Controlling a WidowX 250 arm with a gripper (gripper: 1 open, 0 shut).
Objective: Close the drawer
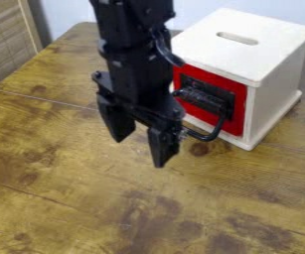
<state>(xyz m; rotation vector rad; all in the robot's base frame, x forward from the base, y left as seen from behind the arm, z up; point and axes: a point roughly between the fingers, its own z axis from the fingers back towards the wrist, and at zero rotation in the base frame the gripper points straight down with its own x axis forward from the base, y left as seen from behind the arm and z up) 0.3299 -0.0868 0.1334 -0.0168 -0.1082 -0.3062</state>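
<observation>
The claw hangs with its 2 fingers parted, nothing between them, over the middle of the counter. The pale box stands towards the counter's far right corner; a hard or crooked push could skid or twist it. Its red drawer faces the claw's side, and I can't tell from here whether it's fully home. Pushing at 1 edge might jam it. The black wire handle sticks out, so a careless sweep could snag a finger and drag the drawer open.
</observation>
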